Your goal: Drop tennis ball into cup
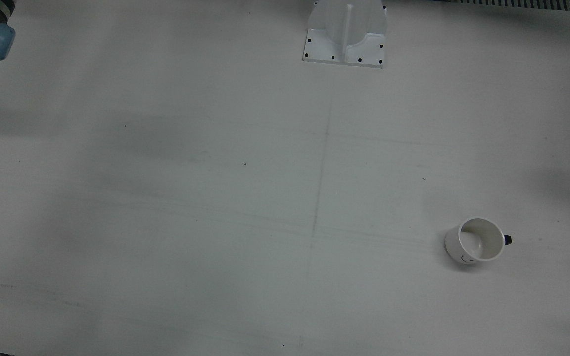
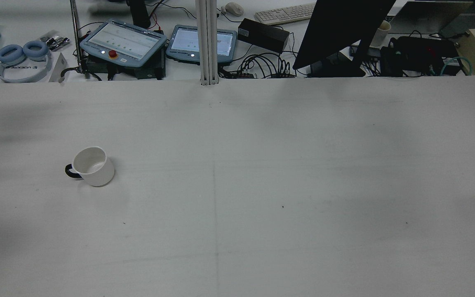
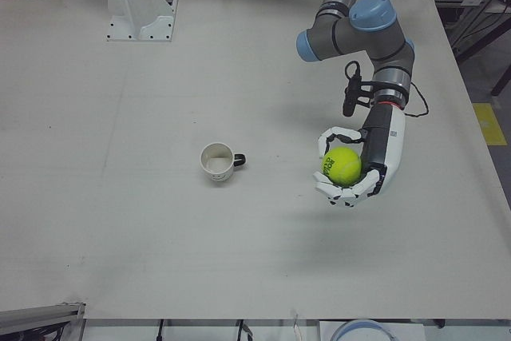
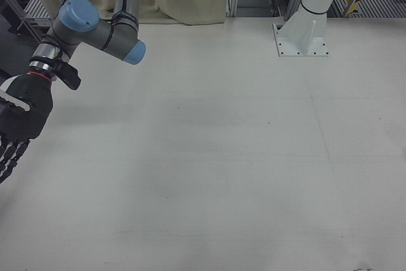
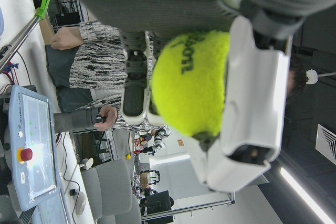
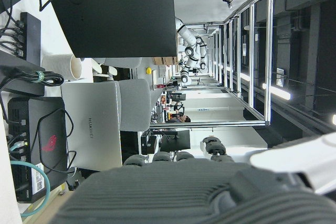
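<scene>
1. One tennis ball (image 3: 342,164) sits cupped in the left robot hand (image 3: 357,167), whose fingers curl around it, palm sideways, above the tabletop (image 3: 160,261).
2. One white cup (image 3: 217,162) stands upright beside that robot hand, apart, with bare tabletop between.
3. The right robot hand (image 4: 18,122) hangs near the tabletop's edge, fingers extended, holding nothing.

One cup (image 3: 217,162) on the table (image 3: 120,237), one ball (image 3: 341,164), two hands: left (image 3: 356,167), right (image 4: 18,125); one pedestal (image 3: 137,7) at the back near the middle.
</scene>
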### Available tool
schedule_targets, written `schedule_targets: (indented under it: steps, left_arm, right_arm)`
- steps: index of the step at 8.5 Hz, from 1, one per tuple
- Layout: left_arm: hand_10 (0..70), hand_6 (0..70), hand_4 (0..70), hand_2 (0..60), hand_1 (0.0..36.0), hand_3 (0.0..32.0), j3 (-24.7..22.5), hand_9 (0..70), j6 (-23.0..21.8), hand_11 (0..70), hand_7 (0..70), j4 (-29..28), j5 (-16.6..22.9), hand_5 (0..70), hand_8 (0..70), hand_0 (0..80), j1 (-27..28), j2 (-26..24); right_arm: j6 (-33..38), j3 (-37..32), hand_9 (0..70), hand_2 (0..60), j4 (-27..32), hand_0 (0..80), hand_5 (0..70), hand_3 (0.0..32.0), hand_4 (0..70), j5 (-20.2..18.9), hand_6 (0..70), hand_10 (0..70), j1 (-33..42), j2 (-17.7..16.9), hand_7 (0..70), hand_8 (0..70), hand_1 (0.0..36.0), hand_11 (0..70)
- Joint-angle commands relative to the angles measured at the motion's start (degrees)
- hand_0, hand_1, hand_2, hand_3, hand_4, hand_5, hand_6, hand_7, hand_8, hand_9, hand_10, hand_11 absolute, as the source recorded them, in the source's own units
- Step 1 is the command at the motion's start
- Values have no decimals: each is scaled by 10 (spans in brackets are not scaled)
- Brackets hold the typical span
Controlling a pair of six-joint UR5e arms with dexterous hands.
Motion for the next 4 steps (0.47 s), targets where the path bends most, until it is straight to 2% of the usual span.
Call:
schedule_targets:
  steps: [1,3,4]
  left_arm:
    - [345,700,369,600,360,0,0,640,0,526,700,1,0,341,503,800,0,1]
    - [345,700,380,600,360,0,-15,642,1,526,700,-2,1,352,504,800,7,-2]
    - [347,700,378,600,360,0,-35,643,1,529,700,6,1,341,505,800,53,-5]
  right_arm:
    - [0,1,0,0,0,0,0,0,0,0,0,0,0,0,0,0,0,0]
    - [0,1,0,0,0,0,0,0,0,0,0,0,0,0,0,0,0,0]
    - [0,1,0,0,1,0,0,0,0,0,0,0,0,0,0,0,0,0]
